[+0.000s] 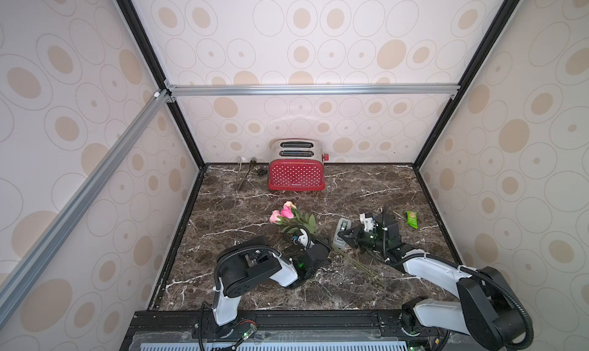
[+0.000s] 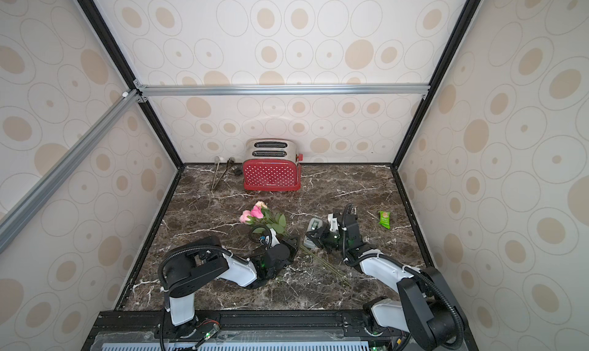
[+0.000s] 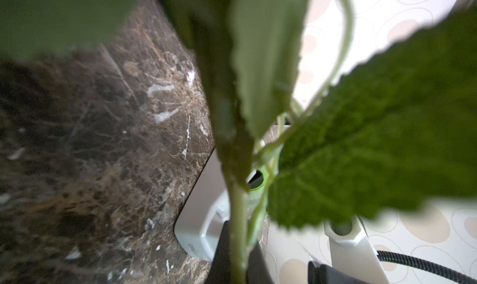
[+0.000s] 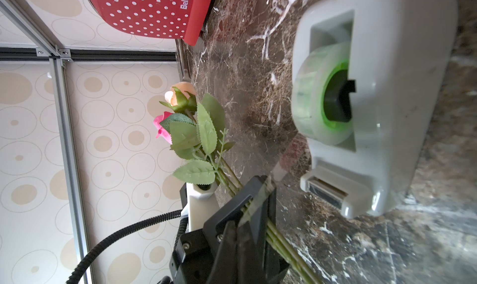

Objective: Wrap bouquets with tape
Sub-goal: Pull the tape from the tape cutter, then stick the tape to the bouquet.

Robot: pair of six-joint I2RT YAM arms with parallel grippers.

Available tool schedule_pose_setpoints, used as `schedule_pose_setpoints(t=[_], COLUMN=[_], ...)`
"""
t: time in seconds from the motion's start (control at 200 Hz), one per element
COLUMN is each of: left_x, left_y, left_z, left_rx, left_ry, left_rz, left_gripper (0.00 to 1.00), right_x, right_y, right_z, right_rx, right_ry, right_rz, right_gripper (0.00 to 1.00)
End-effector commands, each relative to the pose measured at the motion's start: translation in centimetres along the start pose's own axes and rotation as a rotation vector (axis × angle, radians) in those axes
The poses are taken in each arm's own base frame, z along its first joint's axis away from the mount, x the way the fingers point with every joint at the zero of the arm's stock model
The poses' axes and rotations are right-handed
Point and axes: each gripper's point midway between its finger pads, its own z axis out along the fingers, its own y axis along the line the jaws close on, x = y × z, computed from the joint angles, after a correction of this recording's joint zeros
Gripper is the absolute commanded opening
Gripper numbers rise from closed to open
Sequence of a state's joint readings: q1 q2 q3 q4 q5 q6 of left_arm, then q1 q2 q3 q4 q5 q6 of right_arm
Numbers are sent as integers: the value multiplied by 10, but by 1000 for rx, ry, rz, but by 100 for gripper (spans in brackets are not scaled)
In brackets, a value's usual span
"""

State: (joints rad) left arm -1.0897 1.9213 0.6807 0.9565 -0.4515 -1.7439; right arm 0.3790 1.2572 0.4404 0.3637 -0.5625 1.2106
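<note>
both top views: high, looking down, whole table (image 1: 248, 206) | wrist views: close, sharing tape (image 4: 382, 63)

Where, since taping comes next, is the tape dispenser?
In both top views the tape dispenser stands right of centre, between the roses and the right pincer.

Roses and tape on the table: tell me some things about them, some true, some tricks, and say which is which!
1. There are three roses. True.
2. The toaster is blue. False: the toaster is red with white dots.
3. The left end effector is shut on the rose stems. True.
4. The tape roll lies loose on the table. False: the roll sits in its grey dispenser.
5. The right end effector pinches a strip of tape. True.
6. The green packet touches the roses. False: the packet lies well apart from them.
</note>
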Motion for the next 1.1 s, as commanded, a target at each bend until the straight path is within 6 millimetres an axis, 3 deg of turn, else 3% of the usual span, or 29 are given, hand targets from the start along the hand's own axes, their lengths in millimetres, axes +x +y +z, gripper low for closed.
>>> schedule_pose_setpoints(t=[0.0, 0.425, 1.096], left_x=[-3, -3, 6], left_y=[-18, -14, -33], left_z=[2, 10, 22], left_rx=[52, 60, 99], left_ry=[-66, -96, -100], left_rz=[-60, -107, -156], left_gripper=[0, 0, 0], right_x=[9, 18, 28], right_y=[1, -6, -23], right_z=[-2, -4, -3], right_rx=[-29, -48, -10], right_ry=[39, 55, 72], right_rz=[-2, 22, 7], right_gripper=[0, 0, 0])
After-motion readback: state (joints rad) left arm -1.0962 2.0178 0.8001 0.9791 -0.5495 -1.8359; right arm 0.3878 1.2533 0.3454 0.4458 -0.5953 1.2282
